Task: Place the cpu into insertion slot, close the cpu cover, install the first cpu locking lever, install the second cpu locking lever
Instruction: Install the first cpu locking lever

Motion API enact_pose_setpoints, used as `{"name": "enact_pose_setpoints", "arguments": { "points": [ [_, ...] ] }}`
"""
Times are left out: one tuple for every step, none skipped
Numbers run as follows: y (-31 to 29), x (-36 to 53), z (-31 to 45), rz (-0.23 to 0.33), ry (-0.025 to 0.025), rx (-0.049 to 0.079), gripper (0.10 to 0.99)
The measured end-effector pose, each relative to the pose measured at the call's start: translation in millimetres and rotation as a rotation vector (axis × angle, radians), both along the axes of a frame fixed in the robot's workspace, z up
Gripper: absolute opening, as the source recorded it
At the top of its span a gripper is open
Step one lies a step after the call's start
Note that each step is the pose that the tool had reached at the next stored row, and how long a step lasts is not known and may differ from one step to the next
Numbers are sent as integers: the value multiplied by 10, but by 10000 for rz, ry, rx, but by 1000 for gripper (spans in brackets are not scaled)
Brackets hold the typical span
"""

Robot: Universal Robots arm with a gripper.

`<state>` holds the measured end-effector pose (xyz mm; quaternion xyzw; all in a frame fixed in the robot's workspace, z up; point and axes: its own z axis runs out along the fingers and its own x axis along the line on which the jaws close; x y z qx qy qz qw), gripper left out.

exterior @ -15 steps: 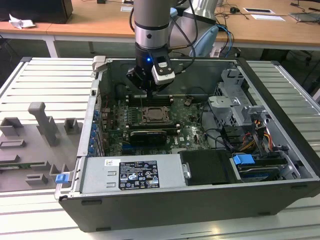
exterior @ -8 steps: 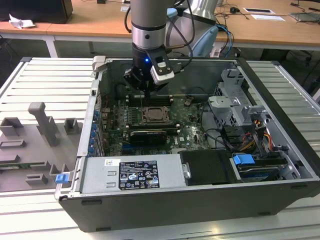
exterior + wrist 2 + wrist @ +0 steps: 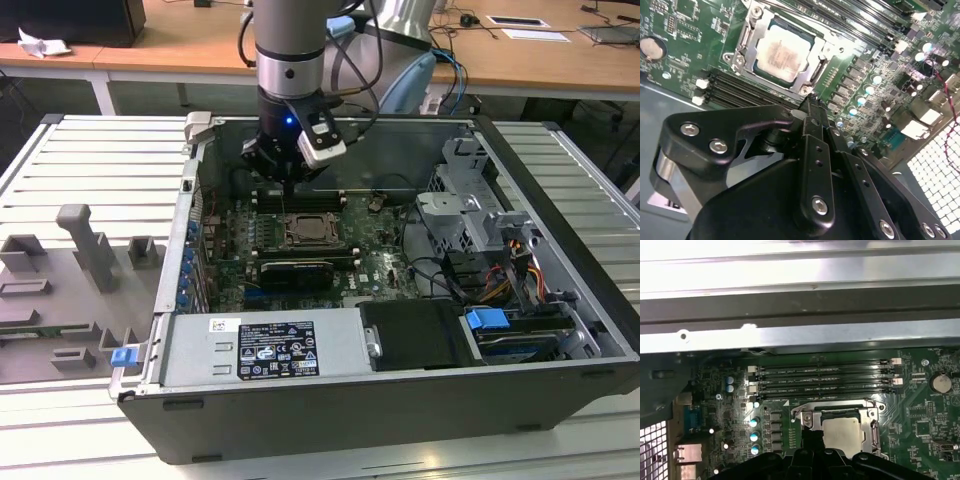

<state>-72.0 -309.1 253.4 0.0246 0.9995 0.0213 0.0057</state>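
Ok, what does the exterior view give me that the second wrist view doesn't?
Exterior view adds the whole computer case, its power supply, drive cage and a grey fixture tray on that view's left. Second wrist view adds the coin cell and a row of capacitors. Both show the tool over the motherboard and the seated cpu.

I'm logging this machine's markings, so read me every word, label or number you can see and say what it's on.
Nothing here can be quoted.
Label on the power supply: print too small to read.
Sticker at that label's corner: too small to read.
Board lettering in the first wrist view: blurred.
Cpu face: faint marks, unreadable.
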Motion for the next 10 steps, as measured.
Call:
{"name": "enact_pose_setpoints", "arguments": {
  "points": [
    [0,-14,-1,36,-1,0,106],
    [0,-26,-1,72,-1,1,106],
    [0,-35,-1,109,-1,0,106],
    [0,-41,-1,139,-1,2,106],
    [0,-50,-1,190,0,7,106],
    [0,-62,-2,260,-1,11,106],
    [0,-74,-2,312,0,10,106],
    [0,-86,-2,358,1,10,106],
    [0,-103,-2,425,-1,11,106],
    [0,-124,-2,512,0,10,106]
  ]
}}
